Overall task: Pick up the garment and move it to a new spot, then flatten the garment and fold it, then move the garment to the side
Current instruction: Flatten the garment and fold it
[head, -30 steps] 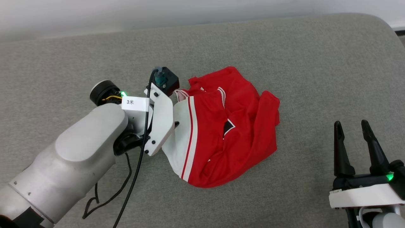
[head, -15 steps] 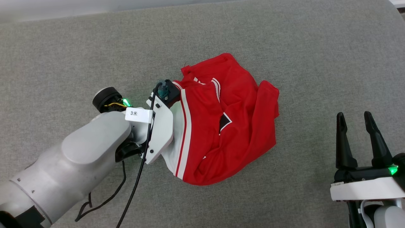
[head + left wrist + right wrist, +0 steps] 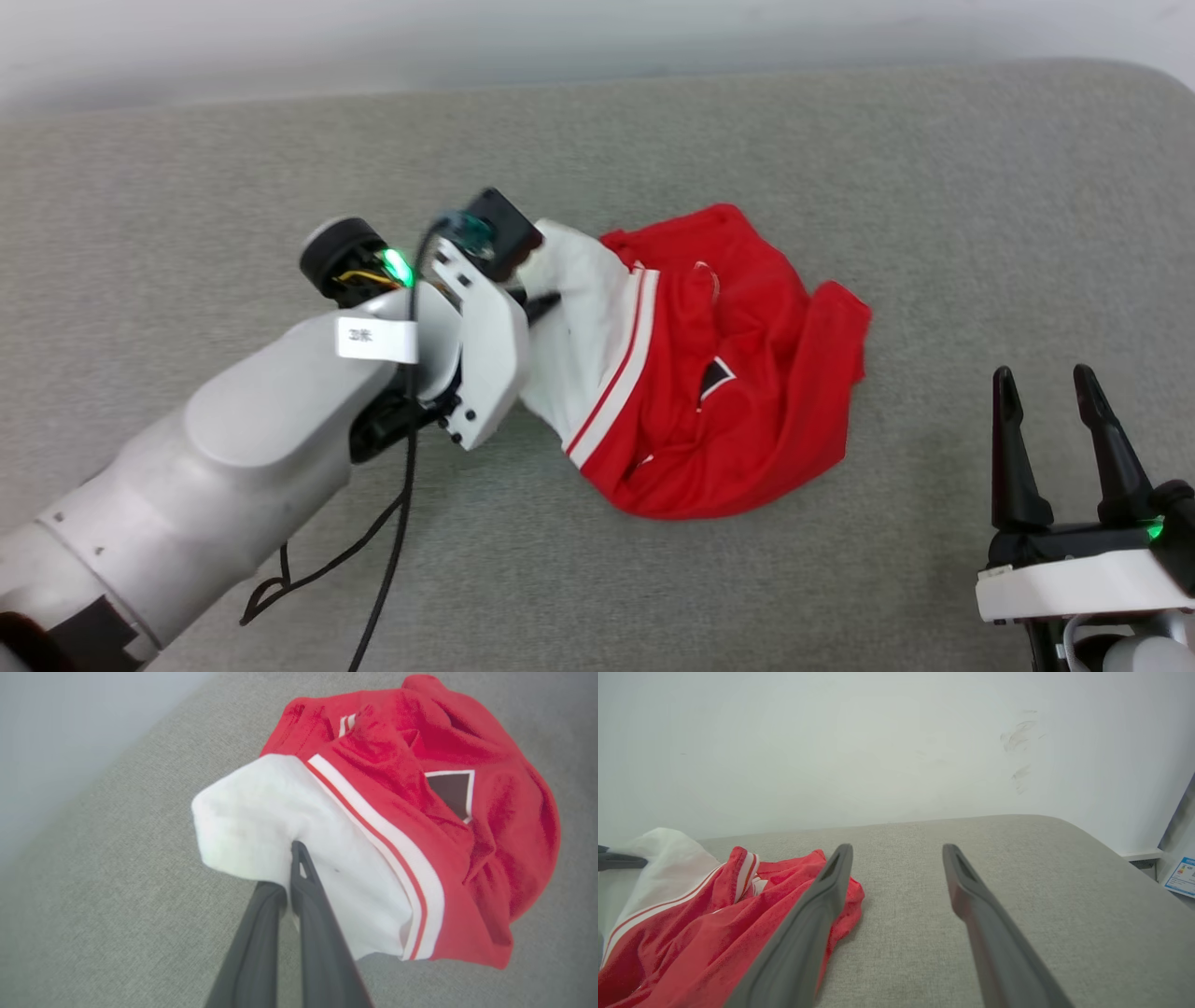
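Plain white wall (image 3: 878, 742) behind, grey fabric-covered counter (image 3: 840, 140) with a rounded far-right corner.

Left: pale left arm (image 3: 243, 448) reaches in from the lower left, black cable (image 3: 392, 541) hanging off it in a loop over the counter, white tag (image 3: 376, 341) on the wrist, green light (image 3: 400, 268) lit.

Left pincer (image 3: 290, 868): fingers pressed together, clamped on a fold of the white sleeve (image 3: 261, 812) of the red jersey T-shirt (image 3: 738, 373). Sleeve is bunched and pulled up around the fingertips; red-white striped trim runs just beyond the grip.

Centre: the T-shirt is a crumpled heap on the counter, roughly mid-surface, white sleeve on its left side, red body trailing right. A black white-outlined bit of print (image 3: 714, 378) shows in a crease; can't read which letter or number.

Right: right pincer (image 3: 1043, 373) at the lower right, fingers spread wide, nothing between them, well apart from the T-shirt. In the right wrist view the T-shirt lies left of its left finger.
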You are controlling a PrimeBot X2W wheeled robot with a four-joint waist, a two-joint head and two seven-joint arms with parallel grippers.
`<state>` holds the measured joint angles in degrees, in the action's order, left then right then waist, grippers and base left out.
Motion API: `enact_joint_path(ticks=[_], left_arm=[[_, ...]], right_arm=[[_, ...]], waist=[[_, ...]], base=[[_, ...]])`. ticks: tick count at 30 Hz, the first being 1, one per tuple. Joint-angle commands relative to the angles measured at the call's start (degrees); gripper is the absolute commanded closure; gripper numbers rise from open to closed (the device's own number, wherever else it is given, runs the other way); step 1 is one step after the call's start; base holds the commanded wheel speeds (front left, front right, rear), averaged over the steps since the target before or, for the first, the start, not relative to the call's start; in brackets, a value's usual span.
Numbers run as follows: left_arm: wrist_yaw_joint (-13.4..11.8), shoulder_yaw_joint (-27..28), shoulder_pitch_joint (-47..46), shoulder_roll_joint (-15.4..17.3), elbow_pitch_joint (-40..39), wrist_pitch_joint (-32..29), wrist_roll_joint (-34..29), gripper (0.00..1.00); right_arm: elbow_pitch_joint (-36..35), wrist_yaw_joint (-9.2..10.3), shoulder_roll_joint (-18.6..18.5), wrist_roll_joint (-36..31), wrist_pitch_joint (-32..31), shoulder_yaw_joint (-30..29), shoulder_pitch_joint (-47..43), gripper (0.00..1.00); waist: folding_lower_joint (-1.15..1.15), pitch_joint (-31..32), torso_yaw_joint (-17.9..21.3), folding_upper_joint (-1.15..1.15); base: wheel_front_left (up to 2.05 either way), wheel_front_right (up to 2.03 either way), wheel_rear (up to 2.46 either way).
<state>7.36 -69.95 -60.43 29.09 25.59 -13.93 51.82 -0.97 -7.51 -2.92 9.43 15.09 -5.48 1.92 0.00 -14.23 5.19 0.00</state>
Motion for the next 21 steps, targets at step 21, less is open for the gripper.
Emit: enact_joint_path(ticks=[21], left_arm=[[-17.6, 13.8, 25.9, 17.4, -11.6, 19.8, 14.2, 1.0]], right_arm=[[-0.2, 0.04, 0.1, -1.3, 0.1, -0.4, -3.2, 0.0]], waist=[[0.0, 5.0, -8.9, 0.0]], base=[[0.0, 0.0, 0.0]])
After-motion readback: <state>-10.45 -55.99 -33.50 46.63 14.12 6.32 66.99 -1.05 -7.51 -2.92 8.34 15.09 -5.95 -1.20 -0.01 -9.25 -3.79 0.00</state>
